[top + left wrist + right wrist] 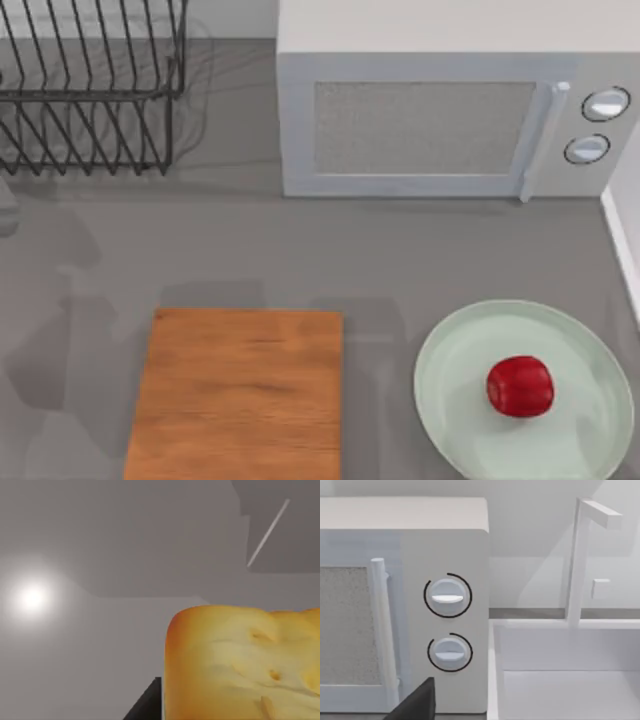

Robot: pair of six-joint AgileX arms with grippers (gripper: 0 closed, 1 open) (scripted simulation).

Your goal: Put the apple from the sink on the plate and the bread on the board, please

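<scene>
The red apple (520, 386) rests on the pale green plate (450, 400) at the front right of the table. To the plate's left lies the wooden board (238, 395), with nothing on it. In the left wrist view the golden bread (245, 665) looms very close. My left gripper (235, 715) is shut on it, one dark finger (146, 704) pressed against its side. A dark part of my right gripper (415, 704) shows in front of the microwave (445, 605) and the white sink (560, 690).
The microwave (430, 120) stands at the back centre, a black wire dish rack (90, 90) at the back left. The sink's rim (622, 240) runs along the table's right side, with a white tap (577, 560) behind the basin.
</scene>
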